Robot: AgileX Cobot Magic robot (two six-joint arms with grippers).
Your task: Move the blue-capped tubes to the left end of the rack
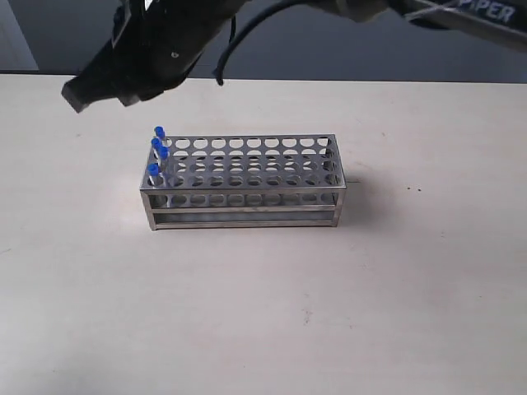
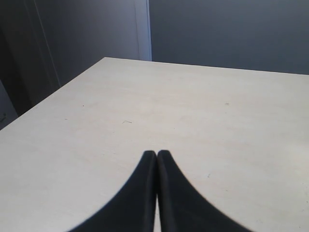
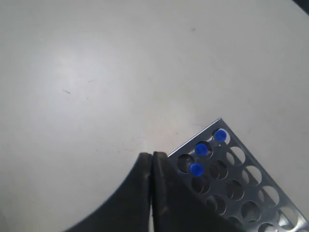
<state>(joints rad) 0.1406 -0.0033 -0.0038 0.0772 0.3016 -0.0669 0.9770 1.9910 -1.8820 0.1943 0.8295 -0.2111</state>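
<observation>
The shiny steel rack [image 1: 247,177] stands mid-table. All four blue-capped tubes [image 1: 156,152] stand in holes at its left end, one per row. My right gripper [image 1: 80,95] reaches across from the upper right and hangs above and behind the rack's left end, shut and empty. In the right wrist view its tips [image 3: 151,155] meet beside the rack's corner [image 3: 241,179]. Three blue caps [image 3: 201,149] show there; a fourth is hidden. My left gripper [image 2: 156,153] is shut on nothing over bare table, and does not show in the exterior view.
The pale table [image 1: 370,313] spreads all round the rack. A dark cable [image 1: 224,58] hangs from the right arm. The table's far edge [image 2: 203,65] meets a dark wall.
</observation>
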